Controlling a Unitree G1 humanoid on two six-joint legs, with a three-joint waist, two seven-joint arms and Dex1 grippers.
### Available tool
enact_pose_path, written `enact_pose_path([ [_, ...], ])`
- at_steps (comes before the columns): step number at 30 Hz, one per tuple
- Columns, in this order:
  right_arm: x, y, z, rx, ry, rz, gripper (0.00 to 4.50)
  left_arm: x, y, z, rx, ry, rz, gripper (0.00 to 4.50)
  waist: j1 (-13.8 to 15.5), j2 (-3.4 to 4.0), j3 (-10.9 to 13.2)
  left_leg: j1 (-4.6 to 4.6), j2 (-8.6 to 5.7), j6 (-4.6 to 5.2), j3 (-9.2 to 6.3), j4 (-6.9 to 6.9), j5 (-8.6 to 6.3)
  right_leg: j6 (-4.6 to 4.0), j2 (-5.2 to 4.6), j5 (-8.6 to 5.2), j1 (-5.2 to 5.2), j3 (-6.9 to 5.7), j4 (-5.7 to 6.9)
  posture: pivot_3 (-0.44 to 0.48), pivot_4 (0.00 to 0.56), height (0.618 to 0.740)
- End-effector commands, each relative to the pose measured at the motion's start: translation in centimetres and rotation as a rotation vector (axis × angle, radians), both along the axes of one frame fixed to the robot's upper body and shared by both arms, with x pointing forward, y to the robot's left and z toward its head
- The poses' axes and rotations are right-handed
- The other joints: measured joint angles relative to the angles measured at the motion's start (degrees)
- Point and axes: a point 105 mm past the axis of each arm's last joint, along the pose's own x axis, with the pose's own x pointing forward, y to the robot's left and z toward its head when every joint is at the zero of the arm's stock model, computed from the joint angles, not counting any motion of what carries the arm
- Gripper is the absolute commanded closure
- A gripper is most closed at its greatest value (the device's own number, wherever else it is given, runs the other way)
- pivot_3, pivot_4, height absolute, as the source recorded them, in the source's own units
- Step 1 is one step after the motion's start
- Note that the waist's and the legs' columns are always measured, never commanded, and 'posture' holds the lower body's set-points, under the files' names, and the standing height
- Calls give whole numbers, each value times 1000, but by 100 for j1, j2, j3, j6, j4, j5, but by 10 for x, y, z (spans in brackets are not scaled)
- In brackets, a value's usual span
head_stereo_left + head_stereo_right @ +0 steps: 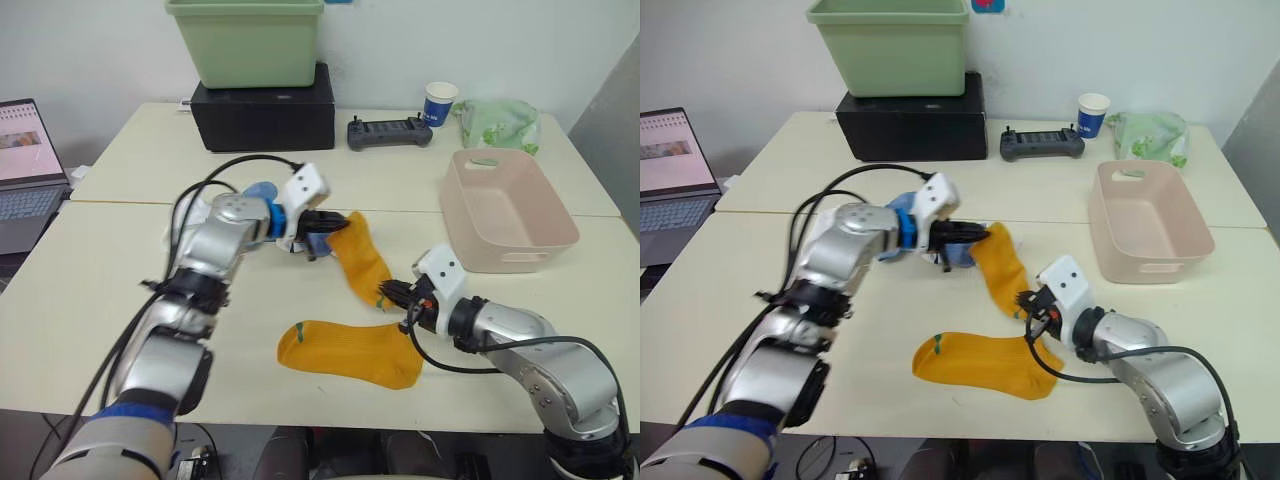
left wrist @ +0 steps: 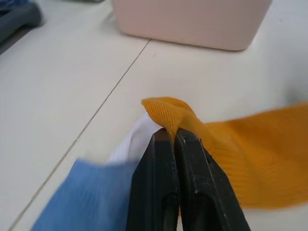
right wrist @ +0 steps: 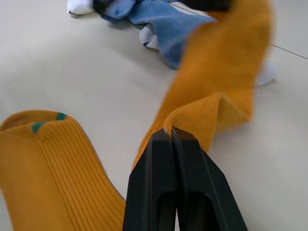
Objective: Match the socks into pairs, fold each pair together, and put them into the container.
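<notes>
Lying flat nearest the table edge, one mustard-orange ribbed sock [image 1: 350, 352] waited while its mate [image 1: 360, 258] hung stretched between right gripper [image 1: 390, 294] and left gripper [image 1: 335, 228], both clamped on it. Light blue socks [image 3: 163, 21], seemingly unsorted, lay beyond; pale pink plastic tub [image 1: 505, 208] stood empty.

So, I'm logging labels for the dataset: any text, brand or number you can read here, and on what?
None can be read.
Laptop: its screen shows lines of text, too small to read.
Blue paper cup: a white mark, too blurred to read.
Controller: no legible marking.
</notes>
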Motion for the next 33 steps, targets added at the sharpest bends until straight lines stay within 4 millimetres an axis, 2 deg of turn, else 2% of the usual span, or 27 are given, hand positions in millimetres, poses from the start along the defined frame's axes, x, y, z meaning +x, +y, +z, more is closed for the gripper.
enact_pose_path([
  [1, 6, 4, 6, -13, -55, -38, 4449, 4, -25, 7, 39, -95, -84, 4500, -19, -2, 1, -7, 0, 0, 1, 0, 0, 0, 0, 0, -8, 1, 0, 0, 150, 725],
  [6, 13, -3, 1, -8, -42, -149, 4449, 11, -49, 2, 59, -136, -90, 4500, -40, -3, 2, -52, 2, 0, 7, 1, 3, 0, 2, 0, -72, 6, 33, 0, 150, 725],
  [14, 12, -4, -8, 95, 49, -263, 4449, 13, -59, -10, 63, -129, -70, 4500, -38, -3, 2, -52, 2, 3, 5, 6, 7, 0, 2, 0, -79, 9, 48, 0, 150, 725],
  [15, 12, -3, -8, 108, 55, -274, 4021, 13, -59, -10, 61, -131, -65, 4500, -46, -3, 2, -52, 3, 2, 5, 6, 8, 0, 2, 0, -82, 10, 49, 0, 150, 725],
  [16, 13, -3, -7, 126, 60, -289, 3772, 16, -56, -8, 64, -154, -48, 4500, -48, -3, 2, -51, 3, 2, 6, 6, 8, 0, 2, 0, -83, 12, 51, 0, 150, 725],
  [20, 13, -1, 0, 164, 61, -295, 2402, 27, -43, 8, 14, -177, 23, 3540, -44, -3, 2, -51, 3, -1, 3, 6, 10, 0, 2, 0, -84, 10, 52, 0, 150, 725],
  [23, 11, -2, 8, 169, 43, -279, 1295, 32, -30, 23, -21, -195, 48, 2585, -50, -3, 2, -51, 2, -2, 4, 6, 10, 0, 2, 0, -86, 11, 54, 0, 150, 725],
  [27, 6, -14, 20, 55, -46, -229, 0, 29, -12, 27, -34, -174, 17, 1334, -55, -2, 1, -50, 2, -3, 3, 5, 11, 0, 2, 0, -86, 8, 55, 0, 150, 725],
  [31, -2, -30, 26, -76, -105, -172, 0, 9, 2, 13, -39, -86, -106, 107, -72, -1, 0, -51, 1, -4, 3, 5, 12, 0, 2, 0, -84, 6, 50, 0, 150, 725],
  [33, -2, -42, 29, -118, -117, -187, 0, -9, 5, 3, -43, -14, -188, 32, -85, 1, 0, -50, 5, -5, -3, 4, 12, 0, 3, 0, -84, 4, 51, 0, 150, 725],
])
